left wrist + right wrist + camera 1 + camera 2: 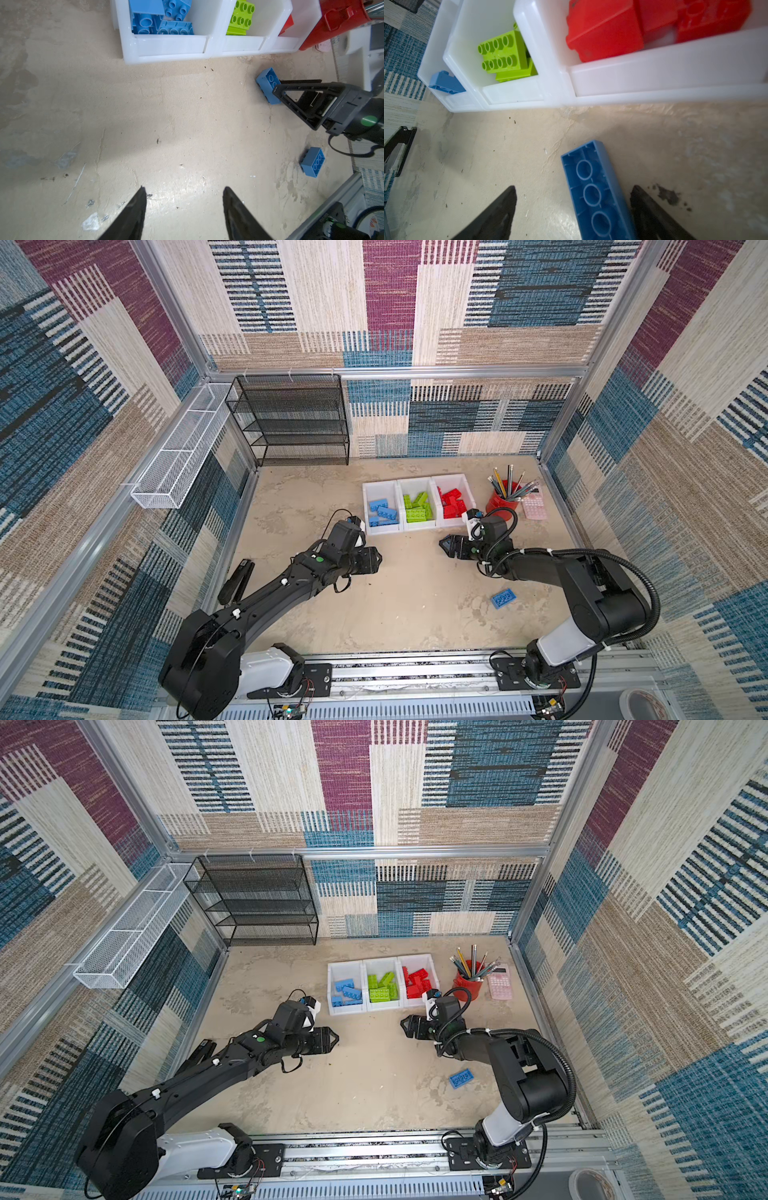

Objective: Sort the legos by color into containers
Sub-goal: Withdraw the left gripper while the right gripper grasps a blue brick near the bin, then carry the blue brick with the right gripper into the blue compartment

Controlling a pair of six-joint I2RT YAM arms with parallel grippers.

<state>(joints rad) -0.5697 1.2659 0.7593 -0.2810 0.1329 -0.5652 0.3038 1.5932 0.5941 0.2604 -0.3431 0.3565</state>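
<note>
— While the bins (397,497) hold nearly everything, which step is this?
— Last blues; my right gripper (445,545) straddles one blue brick (593,195) upside down, before the red bin (654,72); jaws wide, nothing clamped; left gripper (184,189) hangs part open, empty, over table (124,124).
— Next?
— I'd close squarely, lift, carry to the blue bin (366,506); second brick (503,598) lies near my right arm (540,564).
</note>
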